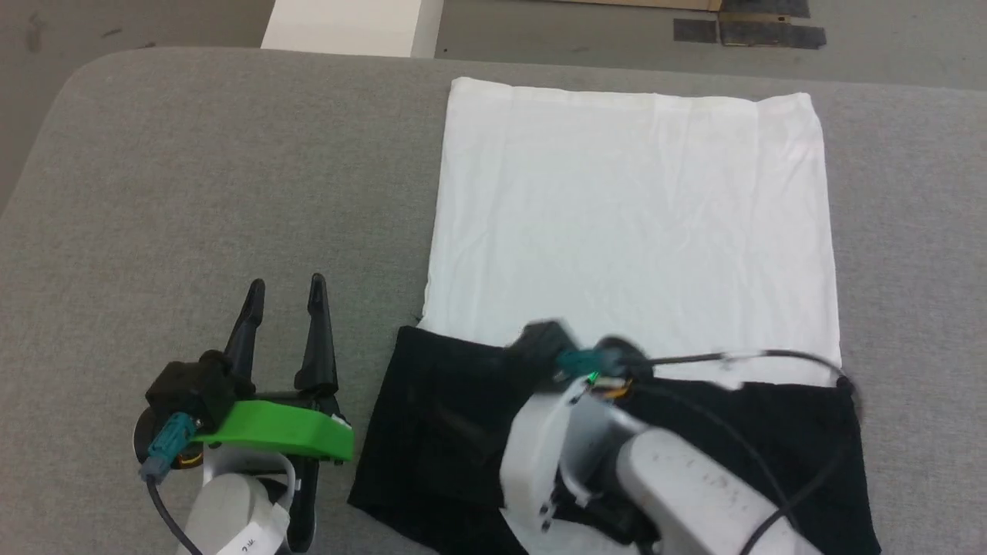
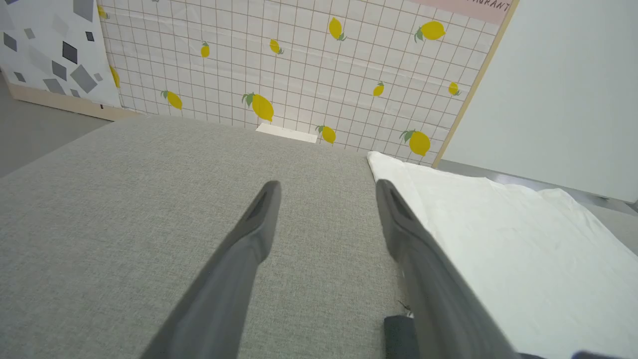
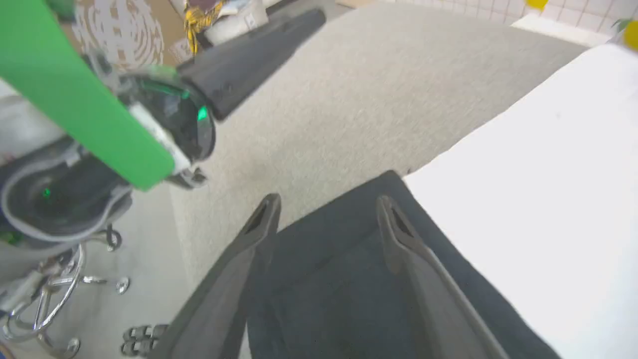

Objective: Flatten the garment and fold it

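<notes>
The garment lies on the grey table, its white body spread flat and reaching to the far edge. Its black sleeves and shoulders are gathered over the near end. My right arm reaches leftwards over that black part, blurred. In the right wrist view my right gripper is open just above the black cloth, near its left corner, with nothing between the fingers. My left gripper is open above bare table left of the garment. In its own view the left gripper has the white cloth beside its right finger.
The grey padded table has a wide bare stretch left of the garment. A white box stands beyond the far edge. A lemon-patterned panel backs the table. A chrome chair base stands on the floor by the near left side.
</notes>
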Motion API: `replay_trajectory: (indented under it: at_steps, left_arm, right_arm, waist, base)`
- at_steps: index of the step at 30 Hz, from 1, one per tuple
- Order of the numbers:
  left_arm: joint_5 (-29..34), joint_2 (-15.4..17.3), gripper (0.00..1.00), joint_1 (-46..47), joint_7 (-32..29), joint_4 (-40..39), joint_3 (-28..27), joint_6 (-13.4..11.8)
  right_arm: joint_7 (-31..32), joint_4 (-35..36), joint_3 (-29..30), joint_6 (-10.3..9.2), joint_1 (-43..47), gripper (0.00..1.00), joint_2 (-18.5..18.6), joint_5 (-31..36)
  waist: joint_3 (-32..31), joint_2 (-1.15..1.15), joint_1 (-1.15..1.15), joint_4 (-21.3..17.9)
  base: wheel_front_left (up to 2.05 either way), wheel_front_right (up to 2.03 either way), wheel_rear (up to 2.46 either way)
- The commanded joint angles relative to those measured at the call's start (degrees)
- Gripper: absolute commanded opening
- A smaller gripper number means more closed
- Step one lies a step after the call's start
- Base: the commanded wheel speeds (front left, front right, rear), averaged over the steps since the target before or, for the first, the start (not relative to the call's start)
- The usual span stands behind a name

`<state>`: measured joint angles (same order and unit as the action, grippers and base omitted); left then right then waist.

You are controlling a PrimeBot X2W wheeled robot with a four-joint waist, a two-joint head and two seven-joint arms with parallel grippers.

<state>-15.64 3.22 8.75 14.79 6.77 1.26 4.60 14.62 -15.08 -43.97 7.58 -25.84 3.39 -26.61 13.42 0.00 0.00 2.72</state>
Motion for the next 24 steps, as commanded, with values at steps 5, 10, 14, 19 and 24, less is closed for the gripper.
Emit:
replay_trajectory:
  at_steps: [5, 10, 14, 19, 24]
  left_arm:
    - [1.3, 2.1, 1.0, 2.3, -0.1, 0.4, 1.0, 1.1]
    - [2.1, 5.9, 1.0, 7.0, -3.6, -0.4, 3.0, 1.9]
    - [1.7, 9.8, 1.0, 13.0, -7.3, -0.5, 5.0, 2.5]
    - [0.2, 15.2, 1.0, 21.8, -13.9, 1.5, 8.4, 2.8]
    - [-4.9, 20.7, 1.0, 32.0, -23.2, 4.8, 11.3, 2.9]
  right_arm:
    - [-7.9, 9.3, 11.4, -0.09, 2.0, 1.0, 3.0, 1.8]
    - [-12.2, 17.3, 25.4, -0.09, 7.4, 1.0, 3.8, 8.1]
    - [-14.6, 21.5, 34.2, -0.09, 10.9, 1.0, 3.0, 12.0]
    - [-16.0, 22.9, 42.0, -0.09, 14.0, 1.0, 1.9, 13.9]
    - [-16.6, 23.6, 45.1, -0.09, 15.0, 1.0, 0.8, 13.3]
  waist:
    - [-0.5, 0.0, 0.0, -3.4]
    - [1.0, 0.0, 0.0, -6.4]
    - [3.7, 0.0, 0.0, -8.9]
    - [7.7, 0.0, 0.0, -11.6]
    - [12.7, 0.0, 0.0, -15.0]
  base:
    - [0.0, 0.0, 0.0]
    - [0.0, 0.0, 0.0]
    - [0.0, 0.0, 0.0]
    - [0.0, 0.0, 0.0]
    - [0.0, 0.0, 0.0]
